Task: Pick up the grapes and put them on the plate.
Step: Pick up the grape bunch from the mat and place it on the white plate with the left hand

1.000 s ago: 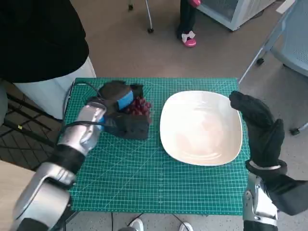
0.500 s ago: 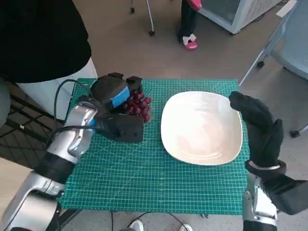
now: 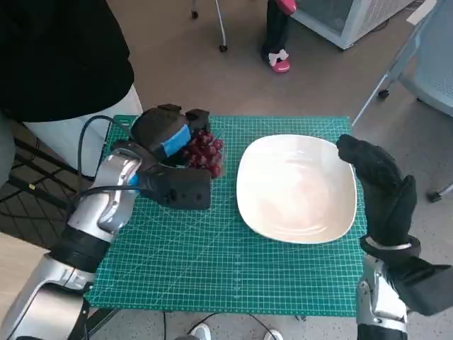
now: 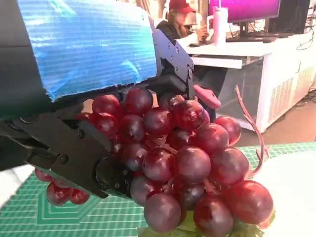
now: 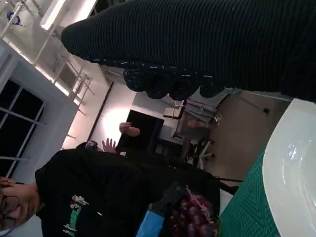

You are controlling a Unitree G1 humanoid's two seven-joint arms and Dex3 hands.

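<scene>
Left hand (image 3: 170, 159) has lifted the grapes (image 3: 202, 151) slightly off the mat's (image 3: 212, 276) far-left area, fingers clamped around the bunch. Plate (image 3: 297, 188) lies just right; right hand (image 3: 379, 188) idle, holding nothing.

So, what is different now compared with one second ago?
The left hand, holding the grapes, has risen a little; the bunch is now lifted off the green mat. The plate and the right hand at its right rim stayed put.
</scene>
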